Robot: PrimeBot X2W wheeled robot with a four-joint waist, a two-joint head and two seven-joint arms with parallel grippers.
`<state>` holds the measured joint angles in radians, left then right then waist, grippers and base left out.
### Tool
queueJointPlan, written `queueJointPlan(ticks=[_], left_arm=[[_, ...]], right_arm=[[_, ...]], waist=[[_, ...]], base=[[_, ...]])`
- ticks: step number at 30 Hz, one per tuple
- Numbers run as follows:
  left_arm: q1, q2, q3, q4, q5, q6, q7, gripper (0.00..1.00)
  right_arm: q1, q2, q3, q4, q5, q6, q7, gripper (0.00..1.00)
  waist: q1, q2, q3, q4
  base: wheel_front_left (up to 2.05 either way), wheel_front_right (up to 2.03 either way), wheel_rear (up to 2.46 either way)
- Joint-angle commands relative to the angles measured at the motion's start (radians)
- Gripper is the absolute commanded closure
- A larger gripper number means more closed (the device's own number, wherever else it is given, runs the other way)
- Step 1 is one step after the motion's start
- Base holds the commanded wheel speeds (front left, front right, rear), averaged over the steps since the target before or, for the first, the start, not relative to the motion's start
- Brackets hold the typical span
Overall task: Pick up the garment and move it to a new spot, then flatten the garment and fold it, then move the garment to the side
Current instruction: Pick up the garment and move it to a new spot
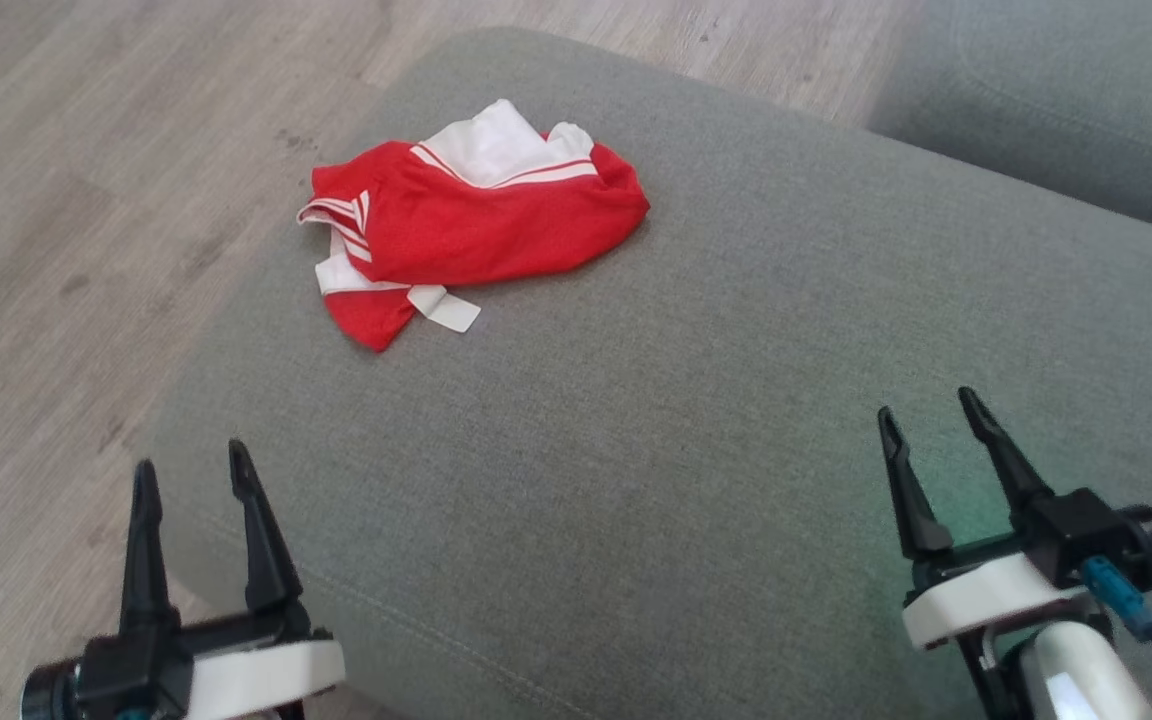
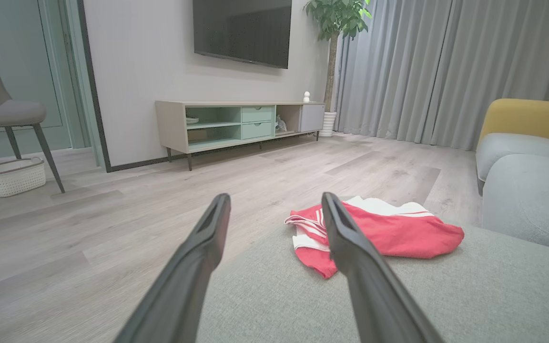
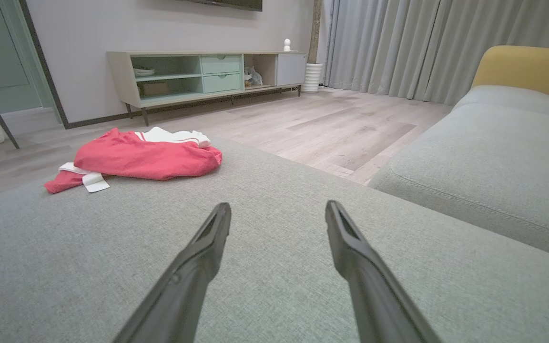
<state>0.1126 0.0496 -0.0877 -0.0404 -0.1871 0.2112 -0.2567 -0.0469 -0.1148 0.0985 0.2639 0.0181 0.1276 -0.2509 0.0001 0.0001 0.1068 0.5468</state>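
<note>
Left pincer (image 1: 190, 455) and right pincer (image 1: 925, 402) hover spread at the near edge of the ottoman (image 1: 636, 420); I see the garment (image 1: 481, 225) crumpled well beyond them, far-left.

Grey fabric ottoman (image 1: 696, 420) — a crumpled red-and-white garment (image 1: 476, 225) lies near its far-left edge.

Red-and-white garment (image 2: 398, 233) on grey cushion (image 2: 446, 295), beyond parted end effector (image 2: 275, 197)
</note>
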Motion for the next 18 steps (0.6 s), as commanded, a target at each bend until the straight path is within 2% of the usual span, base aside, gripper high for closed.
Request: queueJointPlan(ticks=[1, 5, 10, 15, 17, 18], left_arm=[[-0.052, 0.001, 0.032, -0.035, -0.005, -0.001, -0.005, 0.00], [-0.113, 0.001, 0.056, -0.014, 0.011, -0.031, -0.005, 0.00], [-0.290, 0.016, 0.086, 0.081, 0.049, -0.102, -0.005, 0.00], [-0.535, 0.053, 0.072, 0.307, 0.052, -0.174, -0.004, 0.00], [-0.642, 0.067, 0.069, 0.415, 0.040, -0.199, 0.028, 0.00], [-0.746, 0.079, 0.071, 0.510, 0.023, -0.221, 0.067, 0.00]], right_arm=[[-0.025, -0.018, 0.015, -0.037, -0.009, 0.003, -0.011, 0.00], [-0.021, -0.033, -0.003, -0.061, -0.022, 0.003, -0.011, 0.00], [-0.038, -0.077, -0.007, -0.092, -0.042, 0.003, -0.011, 0.00], [-0.069, -0.137, -0.001, -0.119, -0.056, 0.003, -0.011, 0.00], [-0.083, -0.161, 0.009, -0.130, -0.060, 0.003, -0.011, 0.00], [-0.098, -0.186, 0.017, -0.142, -0.059, 0.003, -0.011, 0.00]], waist=[[-0.0001, -0.0001, 0.006, -0.001], [-0.0001, -0.0001, 0.041, 0.000], [-0.0001, -0.0001, 0.119, 0.007], [-0.0001, -0.0001, 0.209, 0.006], [-0.0001, -0.0001, 0.246, -0.002], [-0.0001, -0.0001, 0.283, -0.012]], base=[[0.00, 0.00, 0.00], [0.00, 0.00, 0.00], [0.00, 0.00, 0.00], [0.00, 0.00, 0.00], [0.00, 0.00, 0.00], [0.00, 0.00, 0.00]])
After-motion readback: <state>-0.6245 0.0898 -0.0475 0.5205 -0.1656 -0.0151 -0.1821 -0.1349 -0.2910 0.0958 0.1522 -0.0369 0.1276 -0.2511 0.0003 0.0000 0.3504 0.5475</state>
